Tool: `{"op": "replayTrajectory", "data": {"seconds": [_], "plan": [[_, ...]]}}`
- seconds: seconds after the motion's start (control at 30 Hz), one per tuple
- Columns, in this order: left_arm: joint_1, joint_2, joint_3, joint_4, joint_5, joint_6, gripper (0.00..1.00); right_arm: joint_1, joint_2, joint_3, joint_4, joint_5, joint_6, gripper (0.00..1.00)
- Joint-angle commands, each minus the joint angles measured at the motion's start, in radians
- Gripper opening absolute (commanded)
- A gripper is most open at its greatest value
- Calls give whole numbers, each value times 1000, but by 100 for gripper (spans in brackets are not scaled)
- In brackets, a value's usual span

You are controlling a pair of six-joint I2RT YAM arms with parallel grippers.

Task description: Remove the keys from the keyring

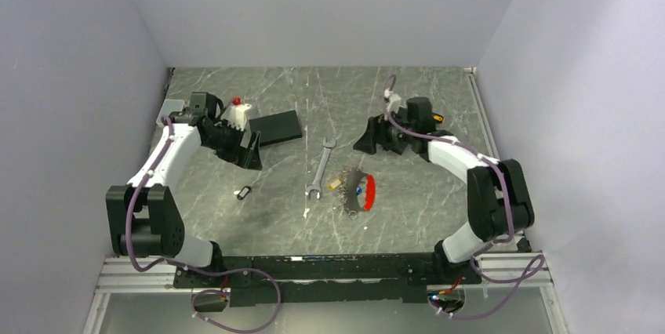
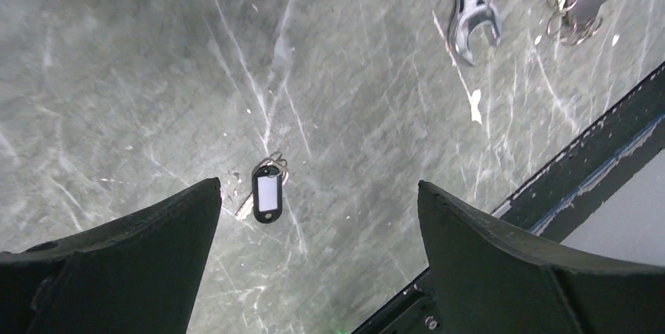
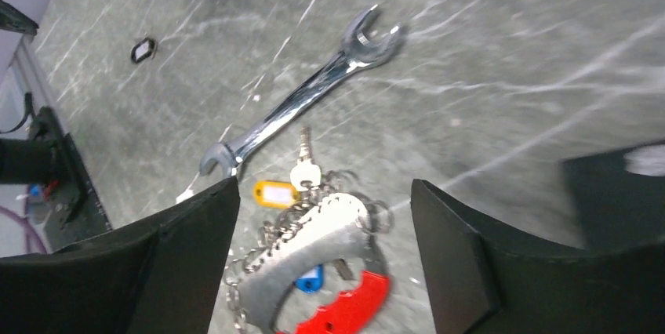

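Your right gripper [image 3: 323, 186] hovers with its fingers spread and holds nothing. The keyring [image 3: 314, 249] lies just below and between them, with the keys [image 3: 304, 168] bunched on its far side and the wrench [image 3: 302, 110] beyond. One tagged key [image 2: 267, 193] lies loose between the wide, empty fingers of the left gripper [image 2: 317, 186]. You look to be between grasps; next, pin the plate and pinch one key. The ring's links blur together, and its near end is cut off.

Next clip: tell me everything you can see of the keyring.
The keyring is a grey curved plate, metal-like, with a red plastic-looking end and small metal rings along its edge. Keys, a yellow tag and a blue tag hang from it. It lies on the table, right of the wrench in the top view, apart from it. Nothing holds it.
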Motion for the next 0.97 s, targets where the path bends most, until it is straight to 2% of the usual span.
{"op": "replayTrajectory", "data": {"seconds": [0.0,0.07,0.27,0.43,0.67,0.93], "plan": [[0,-94,64,60,-1,-106,100,-114,-170,-3,-12,-37,-47,91],[1,-123,82,105,-43,-160,99,-179,-236,-21,-49,-48,-78,96],[1,-106,184,134,-132,-240,100,-387,-374,-58,-145,-82,-178,98],[1,-66,135,186,-153,-254,99,-522,-385,-100,-163,-132,-196,98],[1,-39,43,226,-184,-256,99,-550,-375,-138,-157,-146,-228,99],[1,-57,45,220,-181,-245,99,-549,-355,-145,-142,-167,-210,100]]}}
